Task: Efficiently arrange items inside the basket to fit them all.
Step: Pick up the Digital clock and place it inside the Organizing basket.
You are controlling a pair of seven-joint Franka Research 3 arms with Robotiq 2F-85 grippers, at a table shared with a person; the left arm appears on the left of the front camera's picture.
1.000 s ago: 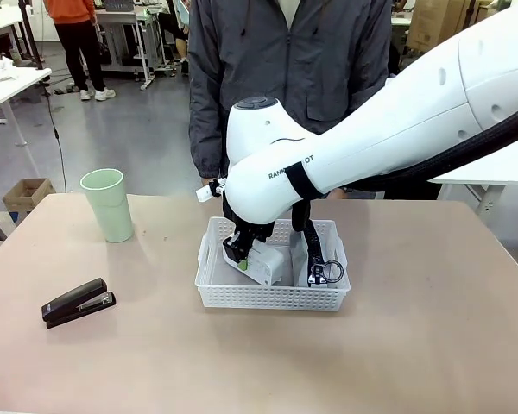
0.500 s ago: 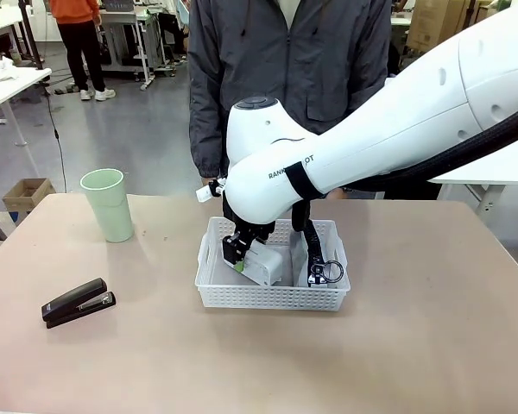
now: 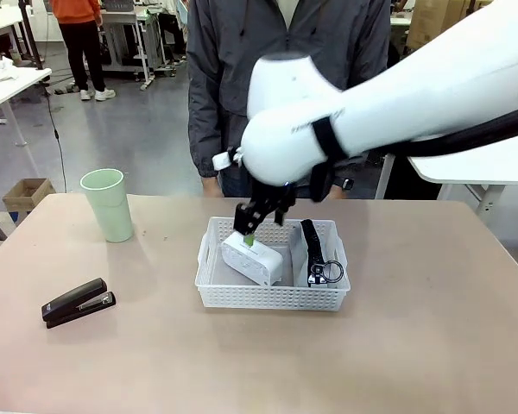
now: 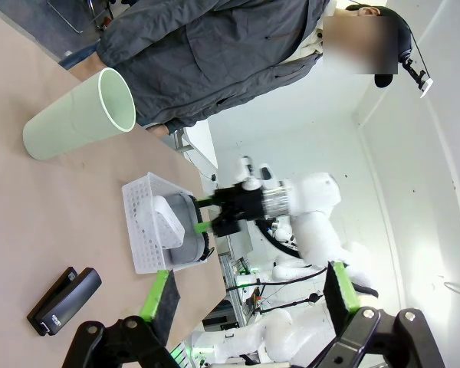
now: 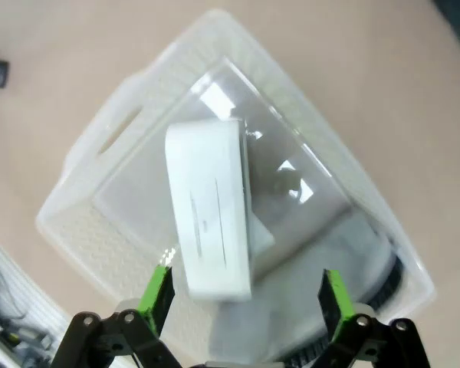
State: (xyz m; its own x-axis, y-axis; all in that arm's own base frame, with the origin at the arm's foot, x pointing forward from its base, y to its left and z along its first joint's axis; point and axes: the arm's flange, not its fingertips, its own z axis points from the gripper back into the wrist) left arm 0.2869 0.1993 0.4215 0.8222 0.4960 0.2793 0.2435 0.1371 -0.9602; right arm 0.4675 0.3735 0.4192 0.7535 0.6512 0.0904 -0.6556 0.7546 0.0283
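The white basket sits mid-table. In its left half lies the white box, tilted against the side. The grey pouch stands on edge in the right half. My right gripper hangs open just above the box, touching nothing. From the right wrist, the box lies below my open right gripper, inside the basket next to the pouch. The green cup stands upright at far left, and the black stapler lies front left. My left gripper is open and holds nothing.
A person in a dark jacket stands at the table's far edge behind the basket. The left wrist view takes in the cup, the basket and the stapler from a distance.
My right gripper opened, let go of the white box and rose above the basket. The box now rests in the basket's left half. The left arm is still.
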